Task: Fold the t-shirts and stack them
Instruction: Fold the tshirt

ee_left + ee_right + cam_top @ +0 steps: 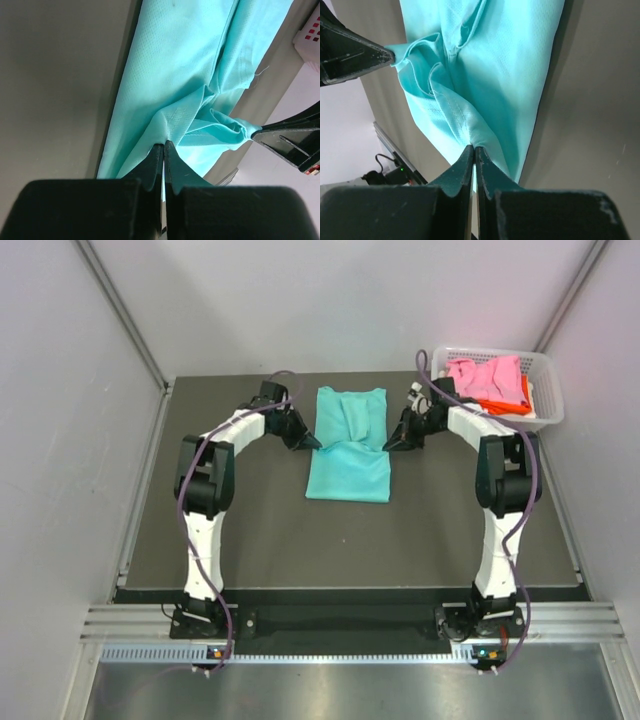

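A teal t-shirt lies lengthwise in the middle of the dark table, folded into a narrow strip with a bunched fold across its middle. My left gripper is shut on the teal t-shirt's left edge at that fold, and the cloth runs straight into the tips. On the opposite edge my right gripper is shut on the same teal t-shirt, pinching it at the tips. A pink t-shirt and an orange t-shirt lie crumpled in the white basket.
The white lattice basket stands at the table's far right corner, close behind my right arm; a corner of the basket shows in the left wrist view. Grey walls enclose the table on three sides. Bare dark table lies in front of the shirt.
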You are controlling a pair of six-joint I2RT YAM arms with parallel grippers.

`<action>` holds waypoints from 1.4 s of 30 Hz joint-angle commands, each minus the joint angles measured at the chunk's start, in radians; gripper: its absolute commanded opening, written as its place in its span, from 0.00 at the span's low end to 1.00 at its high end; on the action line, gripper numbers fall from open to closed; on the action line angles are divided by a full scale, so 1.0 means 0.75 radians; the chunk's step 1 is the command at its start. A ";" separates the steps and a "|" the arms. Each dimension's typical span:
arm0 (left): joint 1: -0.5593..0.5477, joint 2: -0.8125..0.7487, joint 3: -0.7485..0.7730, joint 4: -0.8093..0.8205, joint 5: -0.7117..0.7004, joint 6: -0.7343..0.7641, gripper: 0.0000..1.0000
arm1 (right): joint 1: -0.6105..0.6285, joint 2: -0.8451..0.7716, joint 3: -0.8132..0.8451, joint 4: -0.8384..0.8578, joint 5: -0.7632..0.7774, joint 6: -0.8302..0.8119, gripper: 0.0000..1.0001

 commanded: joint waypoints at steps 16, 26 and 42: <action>-0.012 -0.076 0.279 -0.299 -0.468 0.318 0.52 | -0.029 -0.081 0.311 -0.180 0.454 -0.261 0.60; -0.129 -0.485 -0.492 0.186 -0.069 0.251 0.24 | 0.114 -0.535 -0.629 0.357 0.041 0.078 0.12; -0.141 -0.301 -0.552 0.082 -0.196 0.393 0.18 | 0.097 -0.285 -0.704 0.348 0.010 -0.044 0.05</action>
